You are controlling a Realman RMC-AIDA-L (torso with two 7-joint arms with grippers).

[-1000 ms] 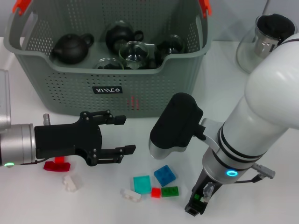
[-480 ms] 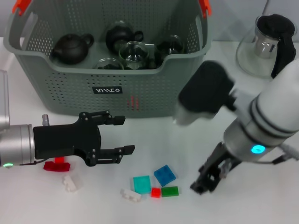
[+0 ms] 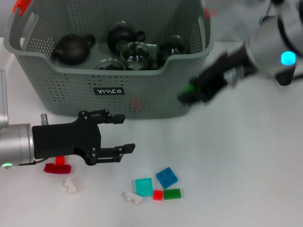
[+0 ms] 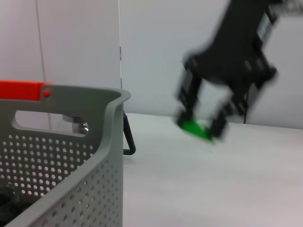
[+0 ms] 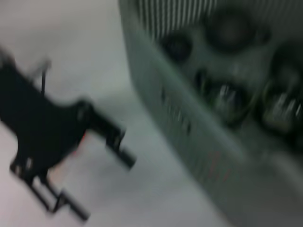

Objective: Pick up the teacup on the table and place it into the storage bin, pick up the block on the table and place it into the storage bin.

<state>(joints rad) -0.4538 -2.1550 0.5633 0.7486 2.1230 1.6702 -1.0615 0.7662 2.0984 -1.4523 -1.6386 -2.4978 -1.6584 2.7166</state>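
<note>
Head view: the right gripper (image 3: 191,94) carries a green block (image 3: 191,88) pinched between its fingers beside the storage bin's (image 3: 142,97) right wall, so it should clear the rim before releasing, while the left gripper (image 3: 120,133) waits, jaws spread, near-left.

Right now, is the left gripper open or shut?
Open: in the head view the left gripper has its fingers spread apart with nothing between them, in front of the storage bin.

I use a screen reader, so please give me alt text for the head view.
The right gripper carries a green block beside the grey storage bin holding teapots and glass cups. The left gripper hovers open over the table near scattered blocks.
</note>
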